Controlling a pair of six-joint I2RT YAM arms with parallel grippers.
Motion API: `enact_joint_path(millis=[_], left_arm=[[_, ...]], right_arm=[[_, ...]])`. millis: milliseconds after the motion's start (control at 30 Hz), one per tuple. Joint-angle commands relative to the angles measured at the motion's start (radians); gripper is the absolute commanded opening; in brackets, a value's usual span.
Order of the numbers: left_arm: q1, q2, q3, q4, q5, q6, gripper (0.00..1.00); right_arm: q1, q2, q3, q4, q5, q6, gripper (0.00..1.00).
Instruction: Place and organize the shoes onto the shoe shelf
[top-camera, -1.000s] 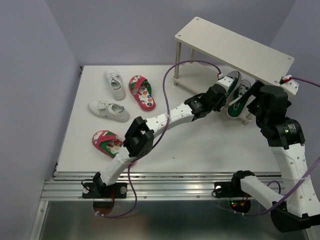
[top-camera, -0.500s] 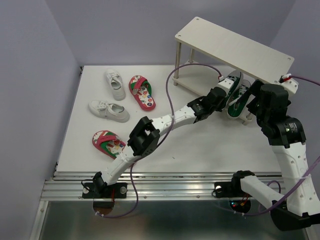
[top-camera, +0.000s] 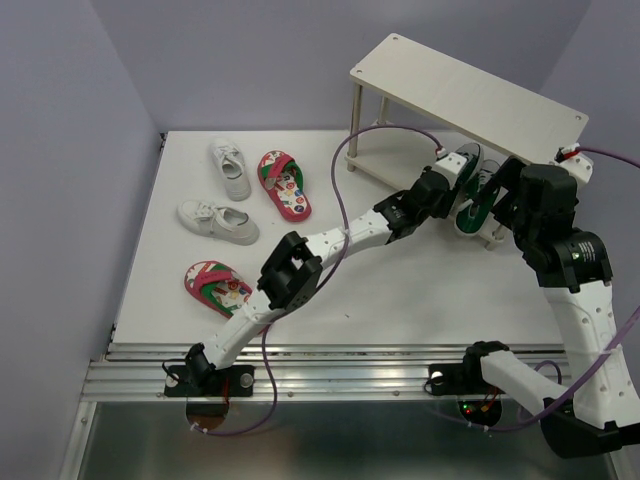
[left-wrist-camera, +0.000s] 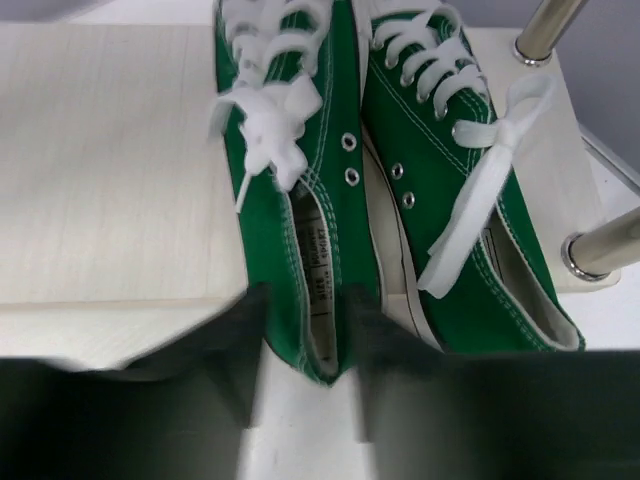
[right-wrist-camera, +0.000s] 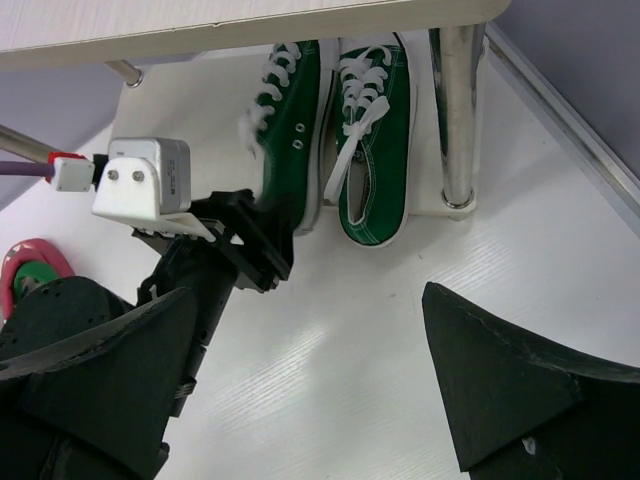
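Two green sneakers lie side by side, toes inward, on the lower board (left-wrist-camera: 110, 160) of the shoe shelf (top-camera: 470, 95). The left green sneaker (left-wrist-camera: 290, 190) (right-wrist-camera: 290, 110) has its heel between the fingers of my left gripper (left-wrist-camera: 305, 390) (top-camera: 452, 195), whose jaws stand parted on either side of it. The right green sneaker (left-wrist-camera: 450, 200) (right-wrist-camera: 375, 150) lies free beside it. My right gripper (right-wrist-camera: 310, 400) hovers wide open in front of the shelf with nothing in it. Two white sneakers (top-camera: 230, 167) (top-camera: 217, 221) and two red-pink flip-flops (top-camera: 284, 184) (top-camera: 214, 285) lie on the table at the left.
Metal shelf posts (right-wrist-camera: 458, 110) (left-wrist-camera: 600, 250) stand just right of the green pair. The shelf's top board is bare. My left arm (top-camera: 340, 235) stretches diagonally across the table middle, with its purple cable (top-camera: 345, 150) looping above. Purple walls close in the left and back.
My left gripper carried the left green sneaker further under the shelf next to its mate, then its jaws parted. The right arm barely moved.
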Motion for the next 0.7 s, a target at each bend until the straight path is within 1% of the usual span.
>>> enact_joint_path(millis=[0,100,267,333,433,500,600,667], left_arm=[[-0.001,-0.047,0.101,0.125,0.025,0.016,0.67],[-0.001,-0.054,0.113,0.089,0.038,0.008,0.77],[-0.002,-0.103,0.084,0.019,0.083,-0.010,0.80],[-0.006,-0.151,0.055,0.000,0.089,-0.015,0.82],[-0.012,-0.250,-0.049,-0.023,0.074,-0.009,0.82],[-0.016,-0.269,-0.089,-0.027,0.062,-0.008,0.82],[-0.019,-0.356,-0.174,-0.069,0.037,-0.012,0.83],[-0.018,-0.372,-0.207,-0.070,0.040,-0.031,0.87]], right_arm=[[-0.007,0.000,0.028,0.018,-0.018,-0.003,1.00],[-0.007,-0.003,0.023,0.024,-0.019,0.004,1.00],[-0.007,-0.011,0.014,0.032,-0.009,0.007,1.00],[-0.007,-0.015,-0.003,0.034,-0.012,0.019,1.00],[-0.007,-0.026,-0.026,0.044,-0.018,0.036,1.00],[-0.007,-0.031,-0.035,0.046,-0.019,0.043,1.00],[-0.007,-0.029,-0.055,0.041,-0.009,0.057,1.00],[-0.007,-0.031,-0.075,0.038,0.001,0.073,1.00]])
